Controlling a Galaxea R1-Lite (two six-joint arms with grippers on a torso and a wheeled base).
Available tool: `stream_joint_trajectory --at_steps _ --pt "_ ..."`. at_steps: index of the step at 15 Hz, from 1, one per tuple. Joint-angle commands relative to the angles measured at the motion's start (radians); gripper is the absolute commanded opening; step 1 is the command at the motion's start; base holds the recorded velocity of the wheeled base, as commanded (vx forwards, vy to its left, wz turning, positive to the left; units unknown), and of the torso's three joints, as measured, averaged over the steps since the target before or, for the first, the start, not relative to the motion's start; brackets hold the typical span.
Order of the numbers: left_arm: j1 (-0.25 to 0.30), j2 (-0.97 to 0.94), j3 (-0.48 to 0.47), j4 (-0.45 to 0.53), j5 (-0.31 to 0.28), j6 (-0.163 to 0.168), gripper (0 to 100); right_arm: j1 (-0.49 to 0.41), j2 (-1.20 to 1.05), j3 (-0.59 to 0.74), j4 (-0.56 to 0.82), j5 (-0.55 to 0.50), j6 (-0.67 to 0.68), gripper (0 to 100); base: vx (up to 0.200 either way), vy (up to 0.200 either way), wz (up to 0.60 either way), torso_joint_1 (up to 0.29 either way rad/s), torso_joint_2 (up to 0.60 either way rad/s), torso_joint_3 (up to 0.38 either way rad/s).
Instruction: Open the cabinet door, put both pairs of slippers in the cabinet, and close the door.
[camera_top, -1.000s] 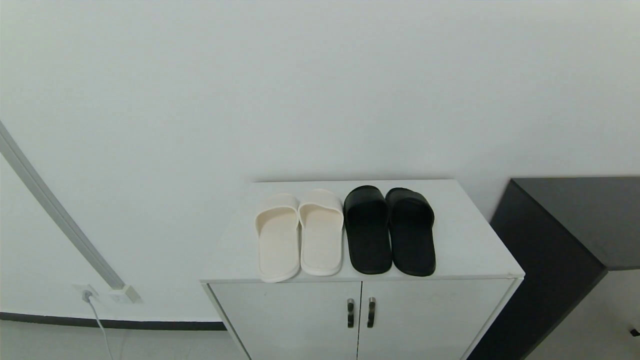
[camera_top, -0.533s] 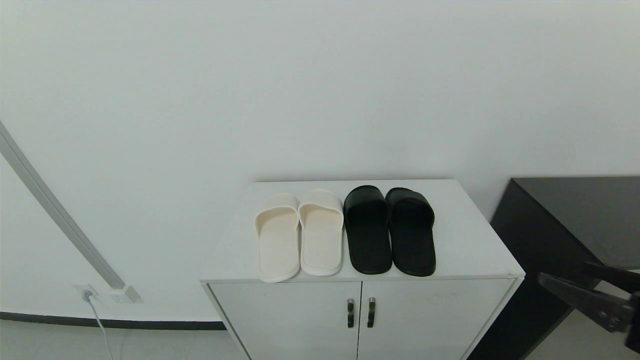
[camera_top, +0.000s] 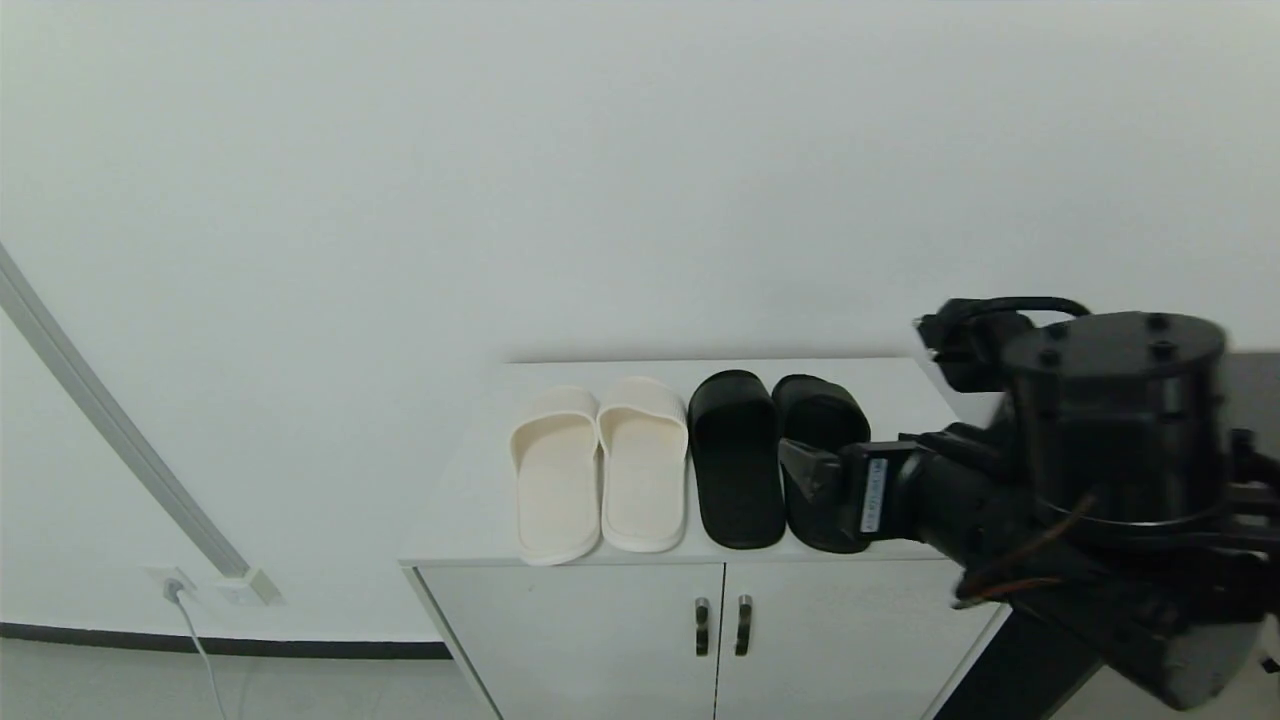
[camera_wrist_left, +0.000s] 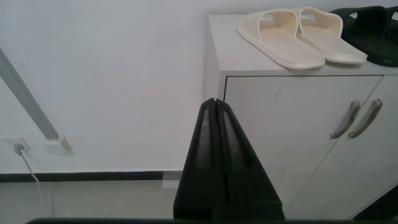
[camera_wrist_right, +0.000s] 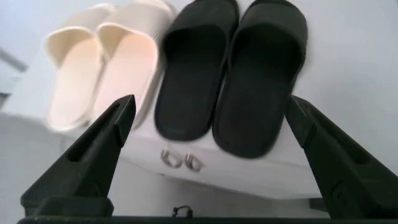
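on the cabinet (camera_top: 455, 515) the left slipper pair (camera_top: 645, 470) lies beside the right pair (camera_top: 735, 465), right claw (camera_wrist_right: 209, 109) seemingly just before it.

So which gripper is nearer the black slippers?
Right. The right gripper hovers open just in front of the black slippers; the left gripper, shut, is lower, facing the cabinet front.
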Motion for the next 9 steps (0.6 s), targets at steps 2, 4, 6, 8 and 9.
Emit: stream_joint_trajectory --at_steps 2,4,6,8,9 --pt "0.001 0.001 0.000 0.000 0.000 0.000 0 -0.033 0.289 -0.176 -0.002 -0.113 0.011 100 0.000 0.000 0.00 0.000 0.00 0.000" --pt "0.001 0.001 0.000 0.000 0.000 0.000 0 -0.084 0.370 -0.223 -0.026 -0.116 0.011 100 0.000 0.000 0.00 0.000 0.00 0.000" --pt "0.001 0.001 0.000 0.000 0.000 0.000 0 -0.125 0.450 -0.262 -0.083 -0.114 -0.003 100 0.000 0.000 0.00 0.000 0.00 0.000" --pt "0.001 0.001 0.000 0.000 0.000 0.000 0 -0.156 0.516 -0.311 -0.107 -0.114 -0.020 100 0.000 0.000 0.00 0.000 0.00 0.000" --pt "0.001 0.001 0.000 0.000 0.000 0.000 0 -0.167 0.544 -0.341 -0.115 -0.114 -0.026 100 0.000 0.000 0.00 0.000 0.00 0.000"
